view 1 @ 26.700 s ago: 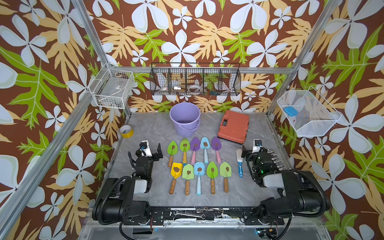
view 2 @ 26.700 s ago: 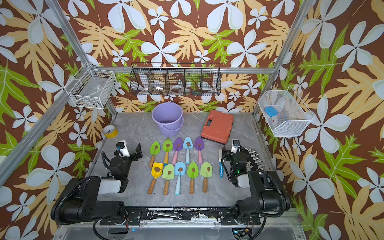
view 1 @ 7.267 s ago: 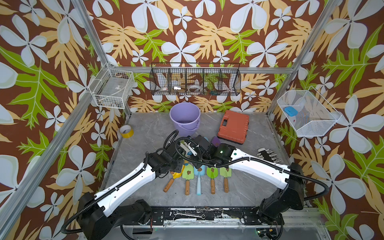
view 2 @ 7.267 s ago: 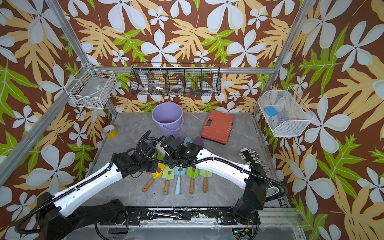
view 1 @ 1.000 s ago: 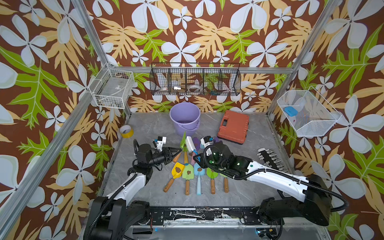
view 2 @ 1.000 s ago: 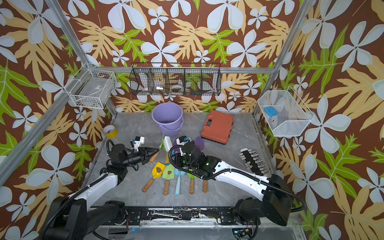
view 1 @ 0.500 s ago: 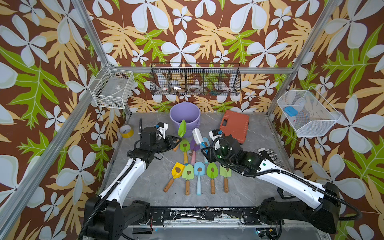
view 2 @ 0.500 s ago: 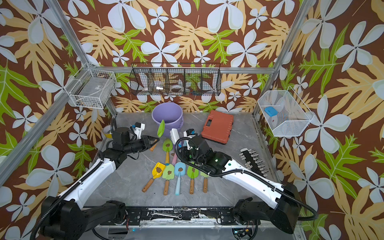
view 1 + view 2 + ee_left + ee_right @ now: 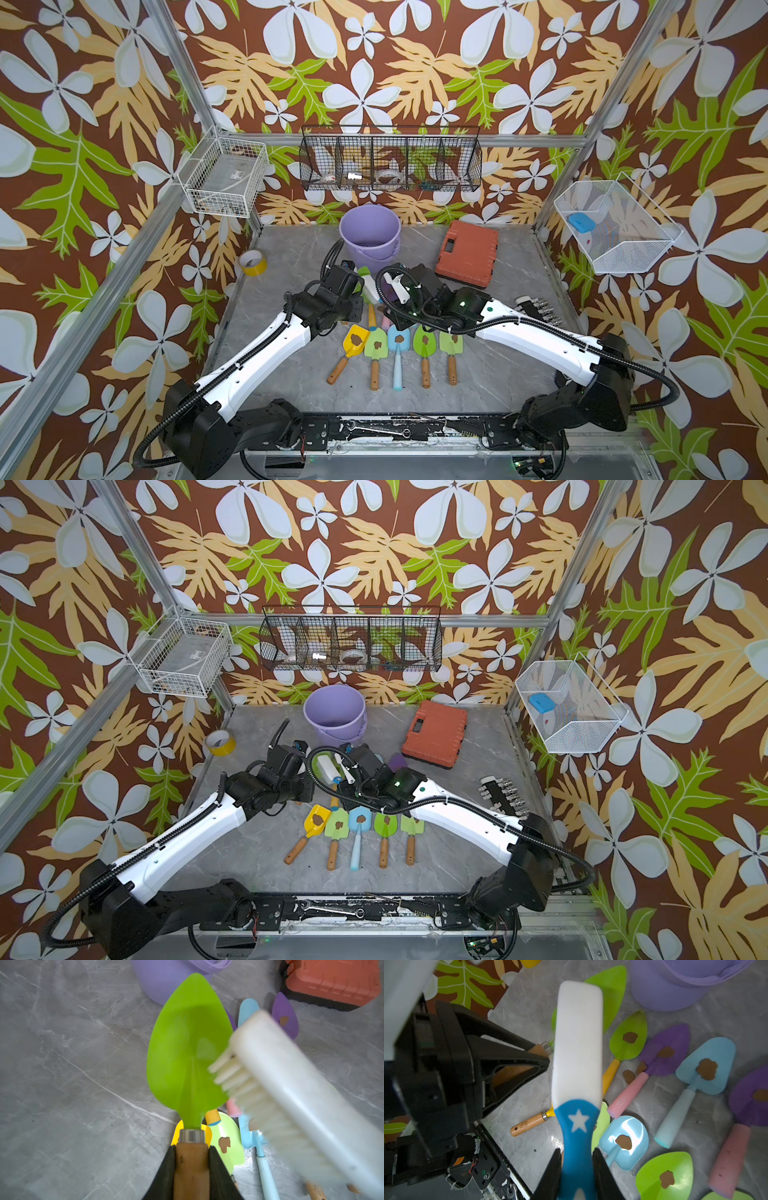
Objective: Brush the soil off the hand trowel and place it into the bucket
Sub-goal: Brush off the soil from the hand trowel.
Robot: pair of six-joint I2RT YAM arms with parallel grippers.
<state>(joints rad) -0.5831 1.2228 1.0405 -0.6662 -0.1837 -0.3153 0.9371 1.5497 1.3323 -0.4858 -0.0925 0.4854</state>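
The left pincer [image 9: 191, 1153] clamps the wooden handle of the green hand trowel [image 9: 187, 1047], whose blade looks clean. The right pincer [image 9: 578, 1159] grips the blue handle of the white brush [image 9: 578, 1043], with its bristles at the blade's edge. In both top views they meet at frame centre, just below the bucket [image 9: 374, 253]. Soil [image 9: 707, 1069] sits on the other trowels [image 9: 399, 340] on the desk [image 9: 282, 257].

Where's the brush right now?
Mid-table in a top view, the brush is in the right gripper, over the green trowel the left gripper holds, near the bucket.
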